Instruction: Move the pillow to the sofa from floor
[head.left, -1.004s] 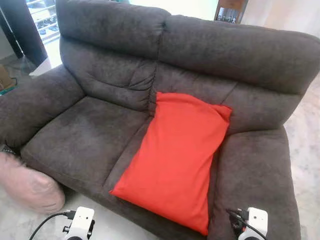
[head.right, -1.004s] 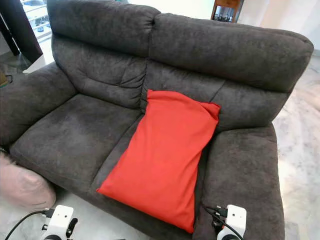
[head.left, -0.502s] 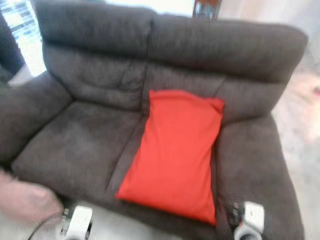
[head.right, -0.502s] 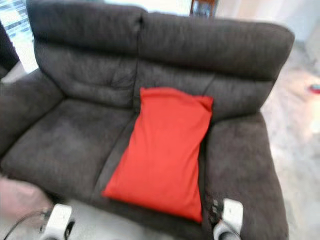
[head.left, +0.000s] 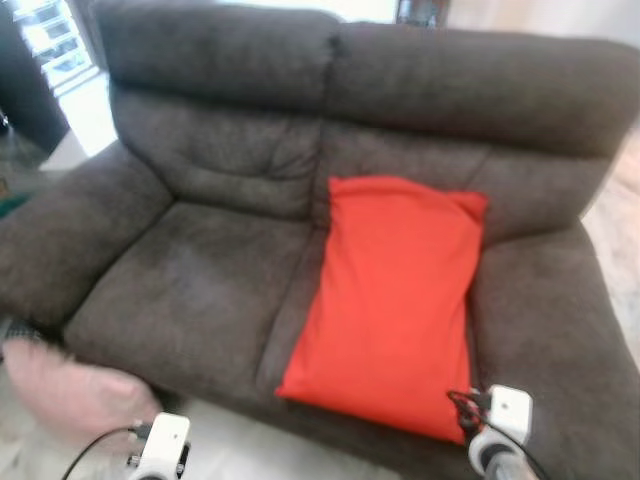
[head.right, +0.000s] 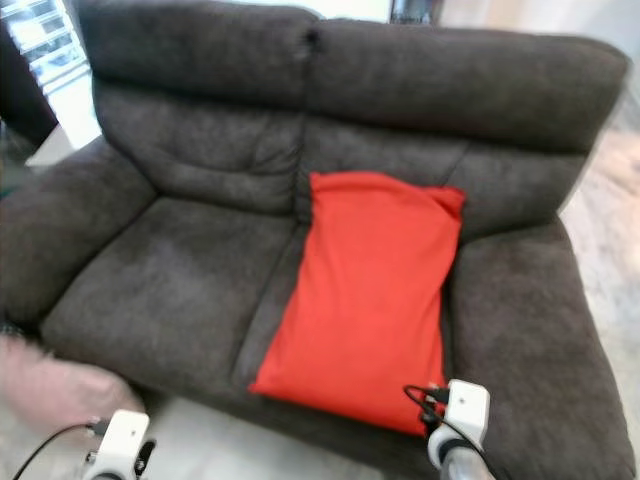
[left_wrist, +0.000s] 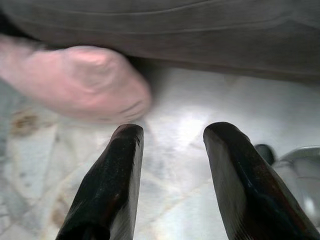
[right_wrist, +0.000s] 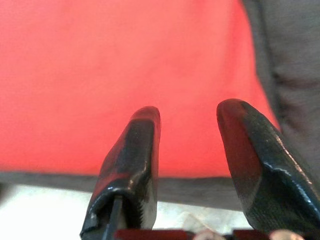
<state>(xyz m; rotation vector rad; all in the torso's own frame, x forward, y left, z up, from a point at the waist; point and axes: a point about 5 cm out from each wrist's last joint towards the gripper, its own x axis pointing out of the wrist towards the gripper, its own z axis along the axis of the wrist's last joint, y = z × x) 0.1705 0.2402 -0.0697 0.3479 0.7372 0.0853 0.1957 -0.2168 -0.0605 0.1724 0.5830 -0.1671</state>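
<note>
A dark grey, suede-like sofa (head.left: 230, 250) with 2 seat cushions and 2 plump back cushions is seen ahead. A red pillow (head.left: 395, 300) of smooth fabric, long and rectangular, is laid on the seat toward 1 o'clock, its top edge leaned against the backrest and its lower edge reaching the seat's front edge, close beside the armrest at 3 o'clock. The seat toward 11 o'clock is left bare, a broad soft surface bounded by the other rounded armrest. A pale pink, rounded pillow (head.left: 75, 385) is seen on the floor at 8 o'clock, touching the sofa's front corner; it is blurred. The floor (left_wrist: 200, 115) is pale, glossy stone with faint veining, and open room is left before the sofa's base. The left gripper (left_wrist: 172, 150) is held low over this floor, near the pink pillow, its 2 black fingers set apart with nothing between. The right gripper (right_wrist: 192, 140) is held before the red pillow's lower edge, its fingers likewise parted and empty.
</note>
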